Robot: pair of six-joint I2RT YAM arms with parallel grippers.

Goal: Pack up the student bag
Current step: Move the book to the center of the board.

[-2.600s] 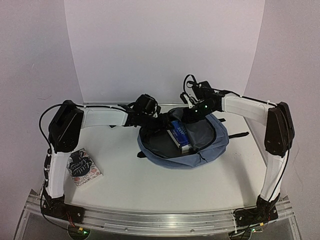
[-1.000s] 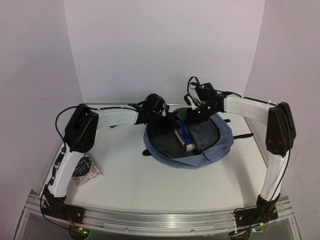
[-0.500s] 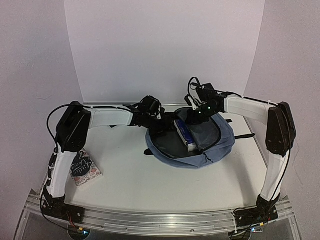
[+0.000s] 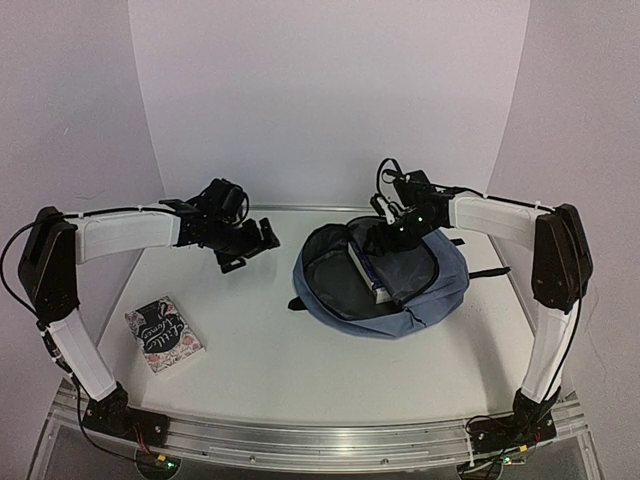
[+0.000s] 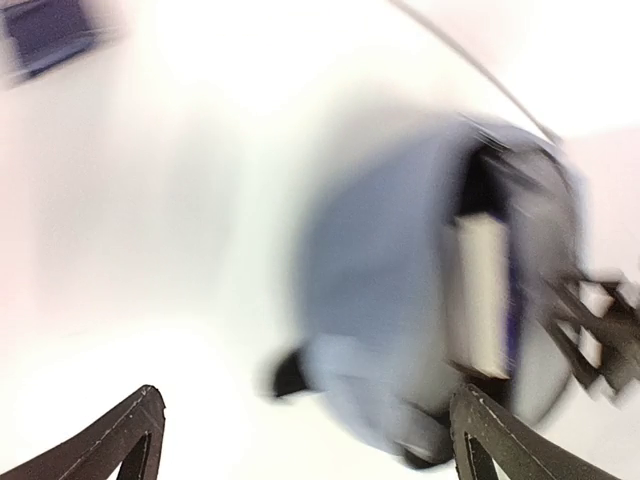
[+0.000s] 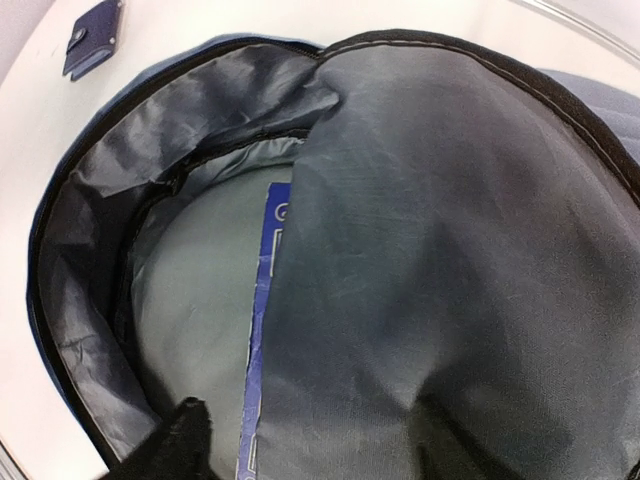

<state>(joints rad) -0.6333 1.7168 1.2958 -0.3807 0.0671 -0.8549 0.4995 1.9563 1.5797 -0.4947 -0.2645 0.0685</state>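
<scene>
Blue book (image 6: 272,240) lies in the student bag (image 4: 440,290) under the right tool (image 4: 383,238), grip unclear; the spread left tool (image 4: 250,252) should next fetch the patterned book (image 4: 165,335) on the table.

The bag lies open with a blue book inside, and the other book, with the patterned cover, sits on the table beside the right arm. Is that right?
Not quite. The patterned book lies beside the left arm, not the right; the top view shows it. The rest holds: the bag lies open with a blue book inside.
</scene>
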